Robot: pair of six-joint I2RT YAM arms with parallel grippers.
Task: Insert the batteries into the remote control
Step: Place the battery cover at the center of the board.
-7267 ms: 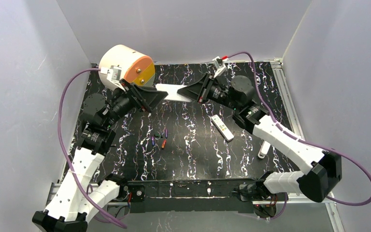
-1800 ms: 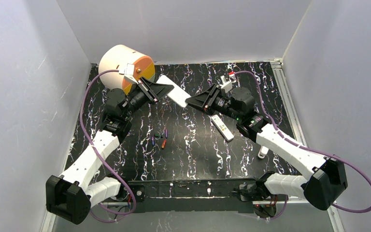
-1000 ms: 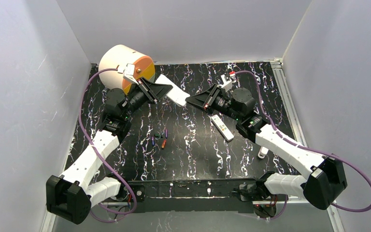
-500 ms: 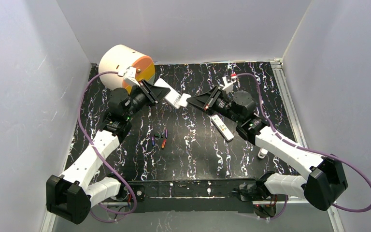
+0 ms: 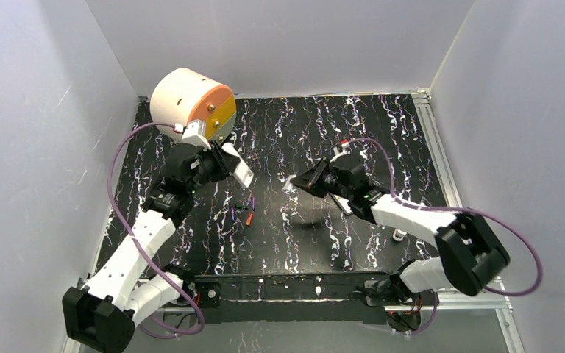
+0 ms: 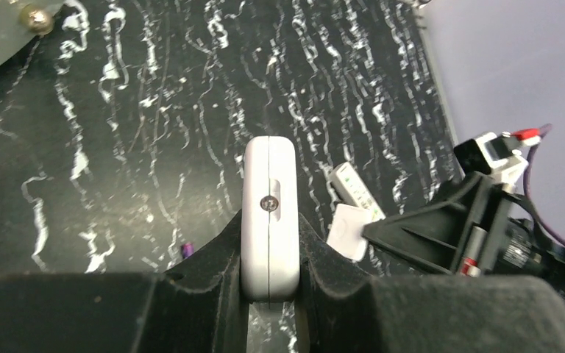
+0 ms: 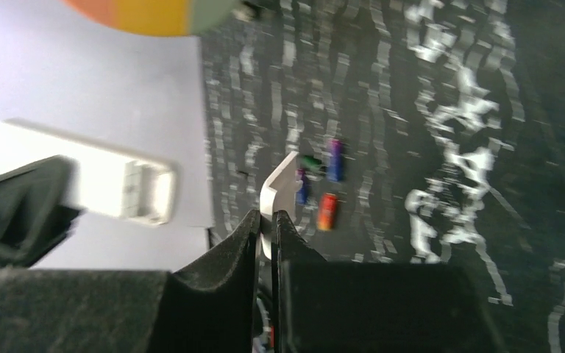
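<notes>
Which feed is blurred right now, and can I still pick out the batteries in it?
Right wrist: motion-smeared, veins streaked, battery cover soft-edged, but the batteries read as separate purple, green and orange blobs. Left wrist: sharp, the remote crisp. Top external: even light, no glare, soft shadows.

The left arm [image 5: 136, 246] stretches up and rightward from its folded elbow. The left end effector [image 6: 268, 254] has its 2 fingers clamped on a white remote control [image 6: 268, 206]. The right arm [image 5: 412, 217] bends out right, forearm reaching left. The right end effector [image 7: 266, 224] faces the left one across a gap, pinching a thin white cover [image 7: 281, 187].
</notes>
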